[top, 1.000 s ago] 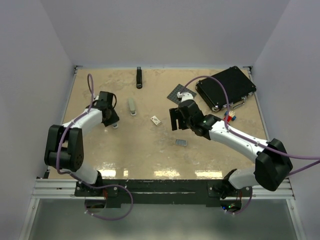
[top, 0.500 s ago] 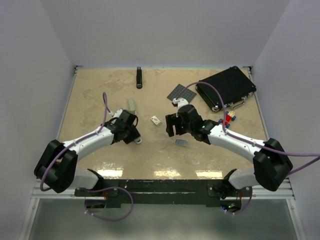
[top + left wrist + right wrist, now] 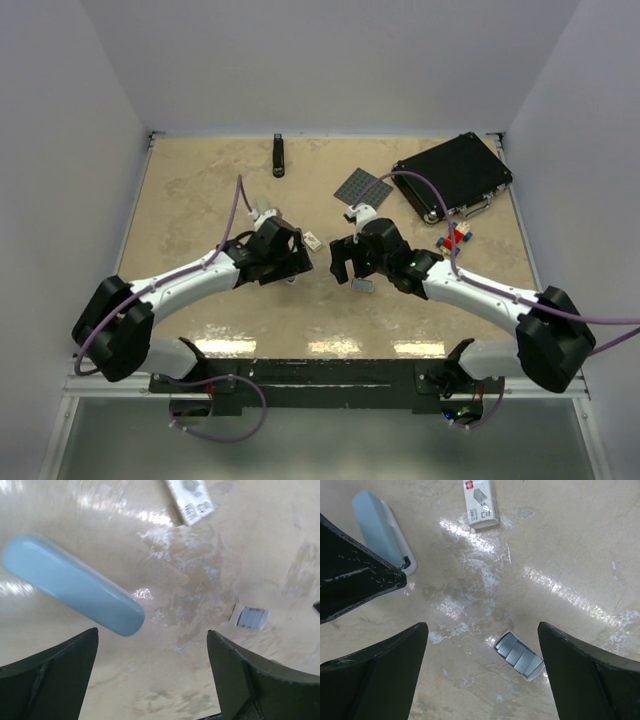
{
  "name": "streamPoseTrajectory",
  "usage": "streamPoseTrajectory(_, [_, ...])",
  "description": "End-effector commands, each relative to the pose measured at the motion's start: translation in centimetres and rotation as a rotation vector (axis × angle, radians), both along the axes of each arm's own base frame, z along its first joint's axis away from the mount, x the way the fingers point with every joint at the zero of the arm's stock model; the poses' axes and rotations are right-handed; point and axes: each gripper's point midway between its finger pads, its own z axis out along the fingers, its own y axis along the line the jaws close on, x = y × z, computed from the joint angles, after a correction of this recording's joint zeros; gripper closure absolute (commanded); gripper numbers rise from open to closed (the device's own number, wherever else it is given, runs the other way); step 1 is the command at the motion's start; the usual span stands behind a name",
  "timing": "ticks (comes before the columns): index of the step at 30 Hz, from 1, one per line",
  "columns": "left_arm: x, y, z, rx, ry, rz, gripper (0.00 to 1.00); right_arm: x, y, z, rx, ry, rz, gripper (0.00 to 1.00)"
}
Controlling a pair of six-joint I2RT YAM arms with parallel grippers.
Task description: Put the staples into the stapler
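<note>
Moved: since a second ago, we see the left arm (image 3: 190, 280) swung from the left side of the surface (image 3: 200, 190) to its middle, and the right arm (image 3: 470, 290) drawn in.
Left tool (image 3: 152, 632): fingers apart, we see nothing between them.
Right tool (image 3: 481, 625): fingers apart, empty.
Staples: one white box (image 3: 312, 241) between both tools; one grey-blue tray (image 3: 520, 656) under the right one, ridged only in our wrist views.
Stapler: one grey-green body (image 3: 261, 205) behind the left arm in the top view, pale blue and lying by the left fingers in the wrist views.
Top view only: one slim black stapler (image 3: 279, 155), one black case (image 3: 452, 177), one grey plate (image 3: 362, 187), some toy bricks (image 3: 459, 236).
</note>
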Motion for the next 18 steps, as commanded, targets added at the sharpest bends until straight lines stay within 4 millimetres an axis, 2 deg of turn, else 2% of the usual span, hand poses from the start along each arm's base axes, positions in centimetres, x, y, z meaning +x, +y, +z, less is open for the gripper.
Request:
streamPoseTrajectory(1, [2.2, 0.9, 6.4, 0.207, -0.336, -0.413, 0.03, 0.4, 0.7, 4.6, 0.098, -0.171, 0.067, 0.02])
streamPoseTrajectory(2, [2.6, 0.8, 7.0, 0.25, -0.39, -0.491, 0.03, 0.1, 0.5, 4.6, 0.097, -0.182, 0.08, 0.02])
streamPoseTrajectory(3, [2.8, 1.3, 7.3, 0.336, -0.443, -0.612, 0.03, 0.0, 0.8, 6.0, 0.118, -0.238, 0.118, 0.01])
streamPoseTrajectory(6, [3.1, 1.0, 8.0, 0.447, -0.536, -0.855, 0.02, -0.1, 0.4, 7.0, 0.115, -0.298, 0.141, 0.01])
streamPoseTrajectory(9, [2.9, 0.4, 7.0, 0.508, -0.594, -1.087, 0.03, -0.6, 0.4, 7.8, 0.139, -0.322, 0.164, 0.01])
streamPoseTrajectory(12, [2.0, -0.1, 5.3, 0.54, -0.621, -1.292, 0.06, -1.0, 0.5, 8.3, 0.165, -0.344, 0.184, 0.01])
streamPoseTrajectory(14, [1.2, 0.2, 3.9, 0.542, -0.583, -1.387, 0.1, -1.7, 0.5, 8.8, 0.183, -0.362, 0.215, 0.01])
streamPoseTrajectory(18, [0.8, 0.7, 2.2, 0.583, -0.556, -1.526, 0.16, -2.1, 0.0, 9.2, 0.179, -0.394, 0.23, 0.01])
